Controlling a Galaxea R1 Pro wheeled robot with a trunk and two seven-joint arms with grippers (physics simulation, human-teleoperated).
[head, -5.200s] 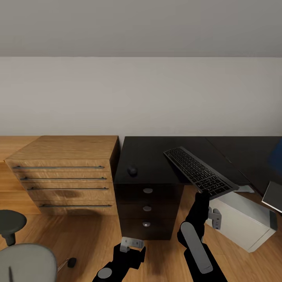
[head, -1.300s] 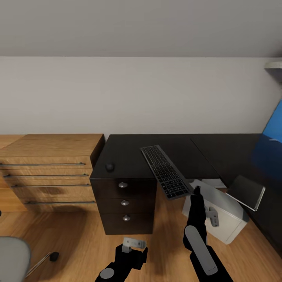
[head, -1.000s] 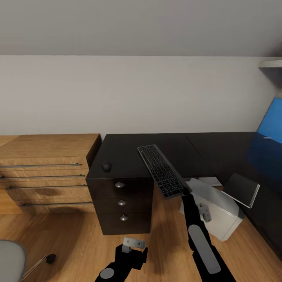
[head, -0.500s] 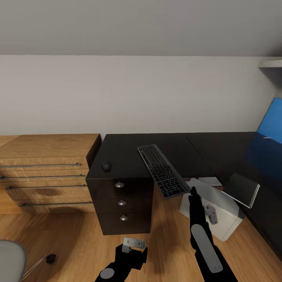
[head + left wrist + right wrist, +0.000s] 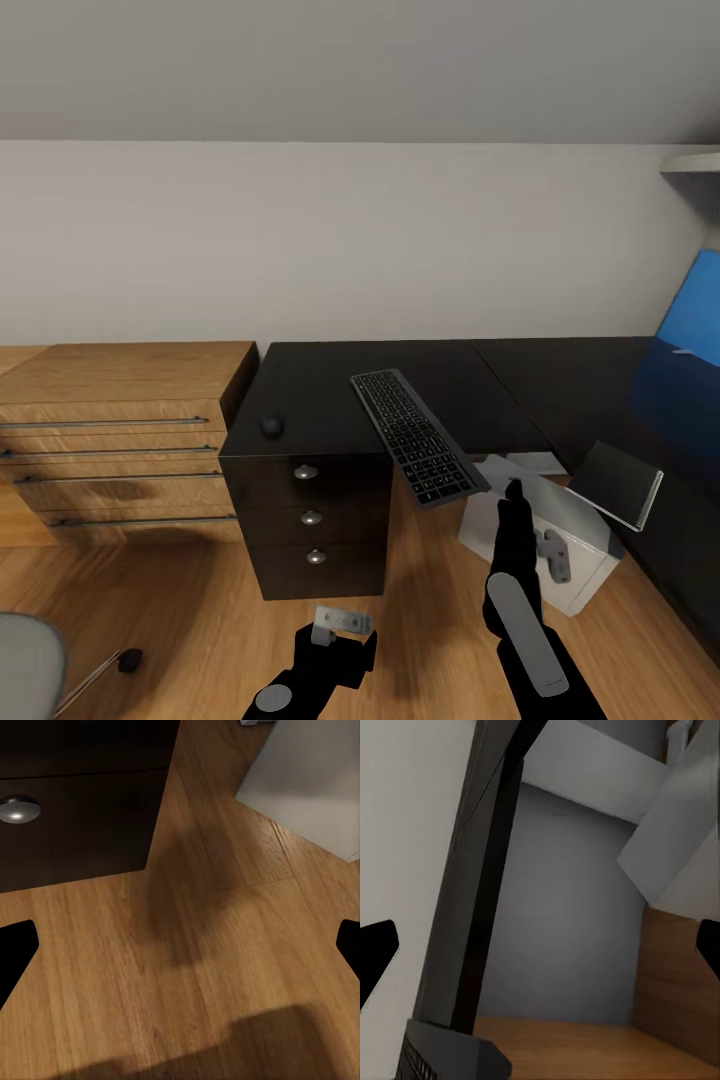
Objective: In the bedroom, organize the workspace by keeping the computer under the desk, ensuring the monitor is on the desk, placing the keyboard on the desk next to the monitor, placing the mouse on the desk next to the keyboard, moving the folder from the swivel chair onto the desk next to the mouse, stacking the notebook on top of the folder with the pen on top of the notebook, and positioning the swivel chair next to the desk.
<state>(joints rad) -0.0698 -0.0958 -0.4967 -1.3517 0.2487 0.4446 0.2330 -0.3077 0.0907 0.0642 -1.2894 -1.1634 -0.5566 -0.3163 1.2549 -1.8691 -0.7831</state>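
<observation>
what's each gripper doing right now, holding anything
Left gripper: open, holding nothing.
Right gripper: open, holding nothing, just off the keyboard.

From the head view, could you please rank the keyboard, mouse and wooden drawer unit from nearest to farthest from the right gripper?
1. Keyboard: on the desk edge, just beyond the right gripper, overhanging.
2. Mouse: further left on the desk.
3. Wooden drawer unit: far left, beside the desk.
</observation>
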